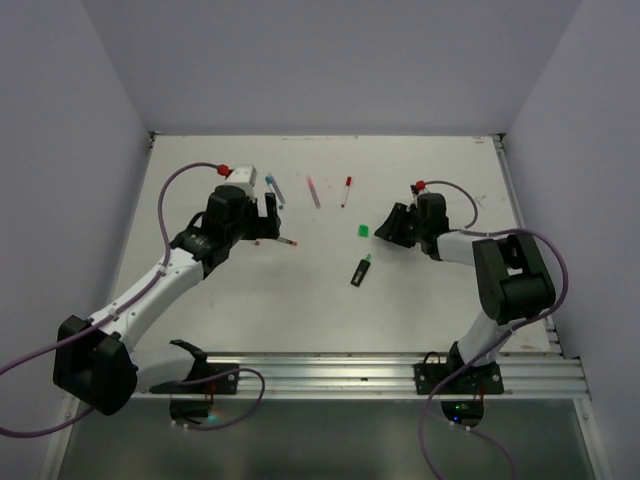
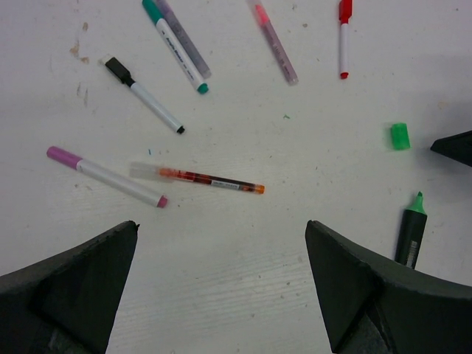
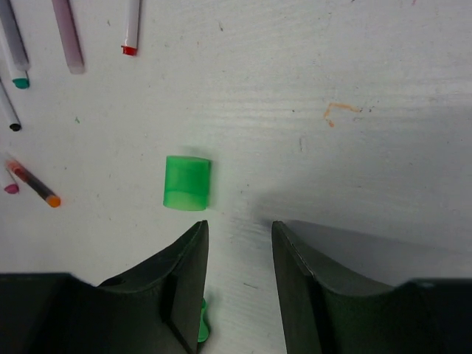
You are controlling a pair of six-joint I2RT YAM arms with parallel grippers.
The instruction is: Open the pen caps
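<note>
right gripper [image 3: 238, 225] narrow gap, empty. green cap [image 3: 186, 183] lies loose at its 11 o'clock, highlighter [image 1: 361, 270] at cap's 6 o'clock. left gripper [image 2: 221, 225] wide, empty, above thin pens [image 2: 107, 177]. risk: a one-armed pinch may slide a pen, leaving its cap on.

A robotics lab test booth: a scuffed white table [image 1: 300, 320] boxed in by plain pale walls [image 1: 330, 60], a left arm [image 1: 150, 290] and right arm [image 1: 510, 280] bolted to an aluminium rail [image 1: 340, 372], purple cables [image 1: 165, 200] trailing.
</note>
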